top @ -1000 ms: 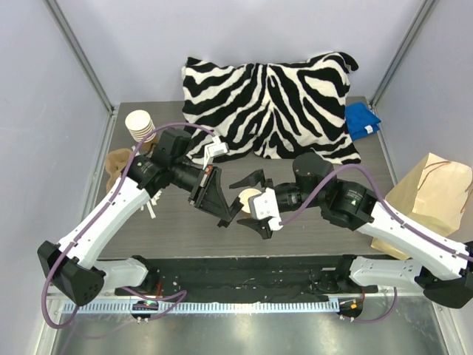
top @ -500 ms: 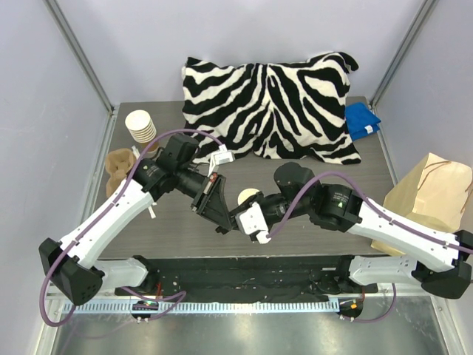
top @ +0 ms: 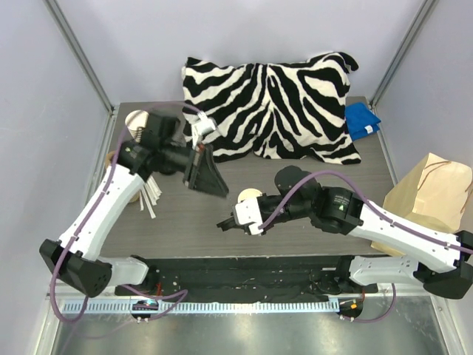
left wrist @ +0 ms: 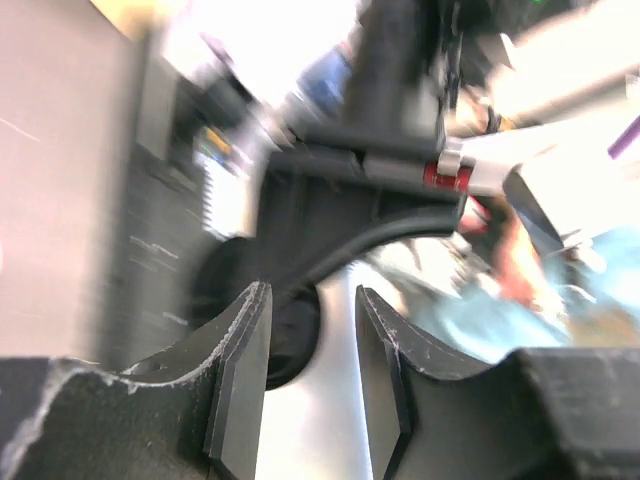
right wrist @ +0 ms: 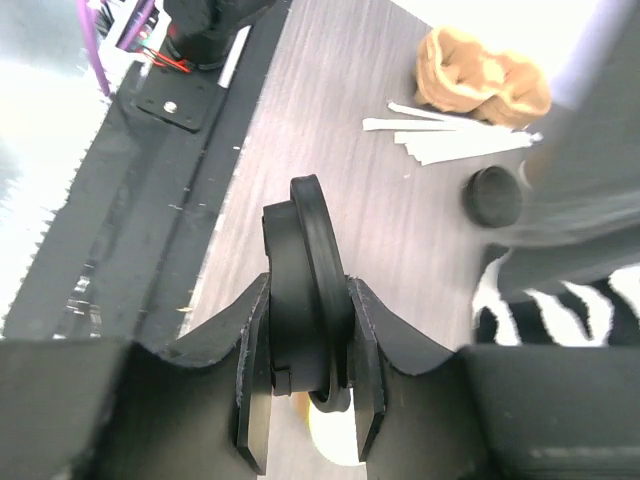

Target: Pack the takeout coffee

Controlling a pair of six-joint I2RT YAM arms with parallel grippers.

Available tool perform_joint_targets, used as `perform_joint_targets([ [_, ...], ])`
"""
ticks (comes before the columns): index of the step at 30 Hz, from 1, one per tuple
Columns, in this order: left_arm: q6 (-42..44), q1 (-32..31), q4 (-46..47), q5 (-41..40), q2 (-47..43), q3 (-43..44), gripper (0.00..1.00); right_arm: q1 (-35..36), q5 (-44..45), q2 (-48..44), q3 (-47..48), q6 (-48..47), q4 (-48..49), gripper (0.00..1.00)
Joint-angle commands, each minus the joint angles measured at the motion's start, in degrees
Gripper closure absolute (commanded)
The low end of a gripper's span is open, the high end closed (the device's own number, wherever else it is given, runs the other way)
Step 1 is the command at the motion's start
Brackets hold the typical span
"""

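The right wrist view shows what the top view hides: the right gripper is pinched narrow on the black lid of the takeout coffee, with a loose lid and white strips lying apart on the table. From above only a pale disc of the cup shows, near the table's middle. The left gripper is partly parted and empty in a blurred view. Bare wood lies between cup and zebra pillow — the paper bag stands well apart, at the right edge.
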Motion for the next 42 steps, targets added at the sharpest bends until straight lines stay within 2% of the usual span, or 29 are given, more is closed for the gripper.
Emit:
perform_joint_targets([
  [1, 8.8, 7.3, -2.6, -3.6, 0.8, 10.2, 0.57, 0.5, 3.8, -3.9, -1.6, 11.0, 5.5, 0.99],
  [3, 15.5, 7.5, -6.5, -10.1, -0.4, 13.1, 0.56, -0.6, 4.8, -4.7, -2.1, 19.2, 7.0, 0.99],
  [5, 15.2, 7.4, -3.7, -14.1, -4.5, 9.6, 0.54, -3.0, 3.6, -4.9, -2.6, 25.1, 8.2, 0.99],
  [6, 14.6, 7.5, 0.4, -17.9, -6.4, 7.8, 0.48, -5.4, 3.3, -5.1, -3.1, 29.7, 8.7, 0.99],
  [8, 13.1, 7.5, 2.9, -21.4, -8.9, 4.1, 0.36, -8.6, 2.4, -5.1, -4.1, 32.9, 9.3, 0.99],
  [9, 12.0, 7.6, 7.2, -25.5, -11.3, 3.0, 0.29, -12.5, 1.3, -4.6, -4.3, 36.4, 9.3, 0.99],
  [11, 6.8, 7.6, 10.8, -28.6, -12.7, 0.3, 0.23, -16.5, -2.4, -3.7, -3.8, 40.3, 8.8, 0.99],
  [12, 5.7, 7.5, 13.7, -29.1, -13.8, -0.5, 0.11, -19.8, -6.4, -3.2, -3.6, 41.7, 8.4, 0.99],
  [14, 2.6, 7.6, 17.3, -27.4, -14.4, -4.0, 0.06, -21.6, -10.0, -1.4, -2.7, 45.7, 7.3, 0.99],
  [19, -3.2, 7.5, 18.0, -17.0, -9.5, -6.5, 0.09, -24.5, -17.2, -0.8, -4.0, 52.6, 11.1, 0.99],
  [20, -5.8, 7.5, 18.8, -16.5, -9.7, -7.6, 0.1, -24.6, -17.9, -0.8, -4.4, 55.2, 11.8, 0.99],
  [24, -17.5, 5.9, 32.5, -16.1, -11.2, -15.4, 0.11, -25.2, -18.2, -0.6, -7.3, 63.4, 20.2, 0.99],
  [27, -18.0, 3.8, 33.7, -16.4, -10.9, -16.9, 0.12, -26.0, -18.4, -0.3, -8.5, 68.9, 25.3, 0.99],
  [32, -20.6, 1.8, 36.7, -16.1, -9.8, -17.2, 0.14, -27.4, -17.5, 0.3, -8.5, 70.6, 25.8, 0.99],
  [34, -24.5, 0.6, 39.8, -16.6, -9.6, -19.2, 0.16, -27.7, -17.7, 0.4, -8.9, 71.4, 26.8, 0.99],
  [37, -26.4, -1.1, 44.1, -17.9, -8.8, -21.0, 0.25, -27.7, -18.4, 0.9, -9.2, 73.0, 28.1, 0.99],
  [38, -26.6, -1.3, 44.9, -18.2, -8.6, -21.0, 0.32, -27.6, -18.7, 1.0, -9.2, 73.0, 28.2, 0.99],
  [40, -27.6, -1.3, 45.9, -18.0, -7.5, -21.1, 0.39, -27.6, -18.9, 1.1, -9.1, 73.0, 27.7, 0.99],
  [42, -29.0, -1.3, 47.1, -17.4, -6.2, -20.8, 0.5, -27.7, -18.6, 1.0, -9.1, 73.2, 27.2, 0.99],
])
